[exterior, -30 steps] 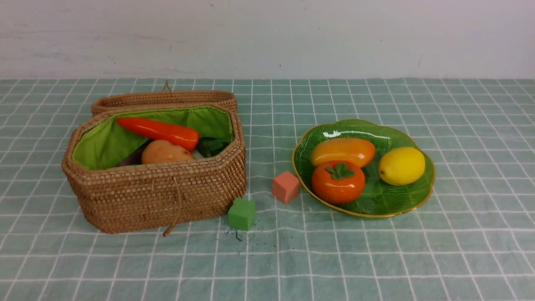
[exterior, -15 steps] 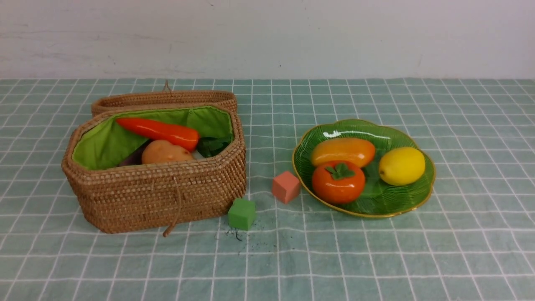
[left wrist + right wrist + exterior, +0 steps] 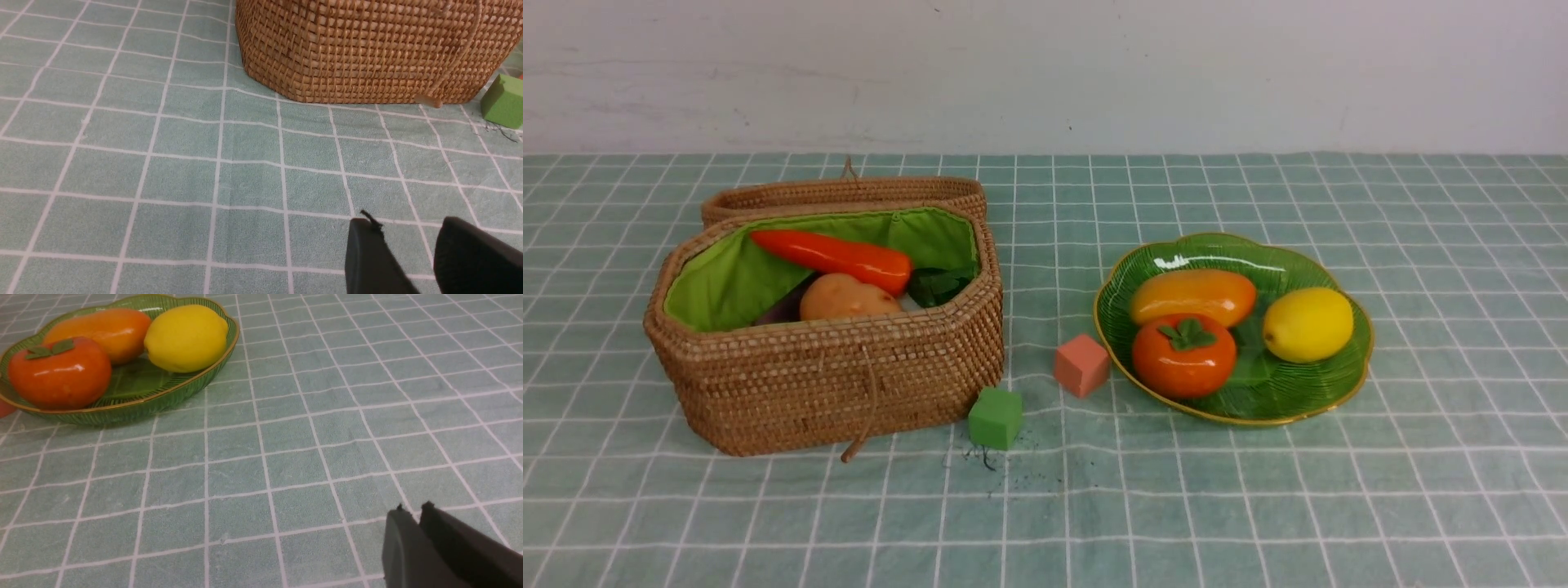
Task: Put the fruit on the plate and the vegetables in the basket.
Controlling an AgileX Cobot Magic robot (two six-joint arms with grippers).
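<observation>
Basket: the woven wicker basket [image 3: 825, 384] stands on the left part of the worktop [image 3: 1258, 506], its lid [image 3: 845, 194] folded back on the far side, the green lining [image 3: 719, 282] in sight.
Vegetables: inside the basket lie the carrot [image 3: 837, 257], its leaves [image 3: 939, 284] to the right, and the tan potato [image 3: 845, 300] nearer to the front wall; a dark purple piece [image 3: 786, 310], probably the eggplant, shows just left of the potato. A radish I cannot make out.
Plate: the green glass plate [image 3: 1327, 392] with gold rim sits on the right part of the worktop, well apart from the basket.
Fruit: on the plate are the mango [image 3: 1192, 296] at the far left, the persimmon [image 3: 1184, 356] touching it on the near side, and the lemon [image 3: 1308, 324] to the right.
Cubes: a pink cube [image 3: 1081, 364] lies just beside the left rim of the plate; a green cube [image 3: 995, 417] lies at the near right corner of the basket.
Left tool [image 3: 408, 237]: it hangs over bare cloth, on the near side of the basket and apart from it; the fingers [image 3: 367, 253] stand apart with a clear gap, and nothing is between them.
Right tool [image 3: 413, 516]: it hangs over bare cloth, well apart from the plate; the fingers [image 3: 402, 543] are nearly together, only a thin slit between them, and they hold nothing.
</observation>
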